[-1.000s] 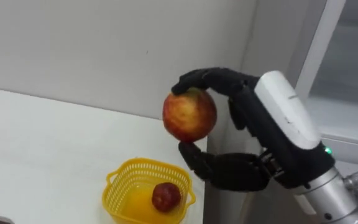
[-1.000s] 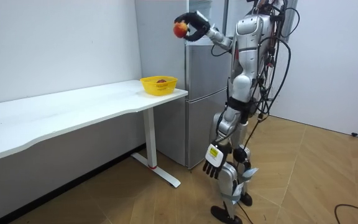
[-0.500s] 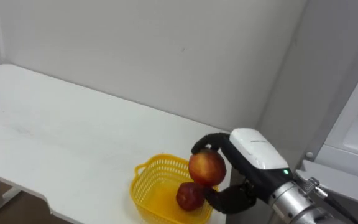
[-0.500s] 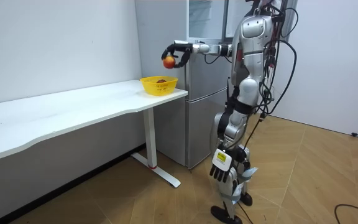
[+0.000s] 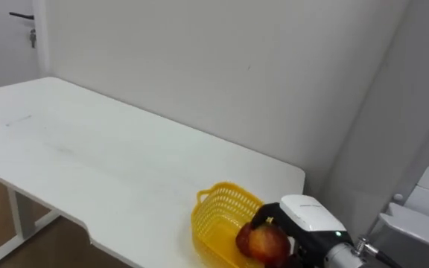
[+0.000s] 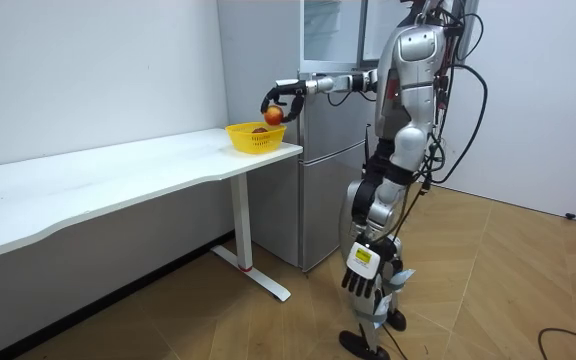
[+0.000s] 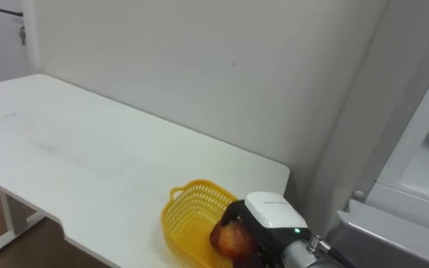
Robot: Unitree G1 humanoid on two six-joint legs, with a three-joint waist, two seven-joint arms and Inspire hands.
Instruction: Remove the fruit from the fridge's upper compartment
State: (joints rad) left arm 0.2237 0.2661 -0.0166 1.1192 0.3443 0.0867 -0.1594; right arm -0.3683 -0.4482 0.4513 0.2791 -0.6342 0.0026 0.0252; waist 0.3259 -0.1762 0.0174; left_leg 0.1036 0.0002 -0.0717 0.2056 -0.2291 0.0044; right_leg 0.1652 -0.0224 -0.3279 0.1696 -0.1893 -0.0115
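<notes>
The robot stands upright on the wooden floor (image 6: 488,290) in front of the grey fridge (image 6: 323,190), with its right arm extended level toward the desk (image 5: 110,164). The desk is a long white surface set against a plain white wall (image 5: 222,67); its end lies just beside the fridge and rests on a white leg (image 6: 245,235).

A yellow basket (image 5: 218,205) sits at the fridge end of the desk, near the corner. A red fruit (image 6: 258,129) lies inside it.

The right hand (image 5: 307,223) is above the fridge-side rim of the basket, with its fingers and thumb curled round the apple (image 5: 263,242). The apple is red and yellow and sits low over the basket. Whether it touches the basket cannot be determined.

The left hand (image 6: 360,270) hangs beside the robot's thigh, fingers relaxed and pointing down, holding nothing.
</notes>
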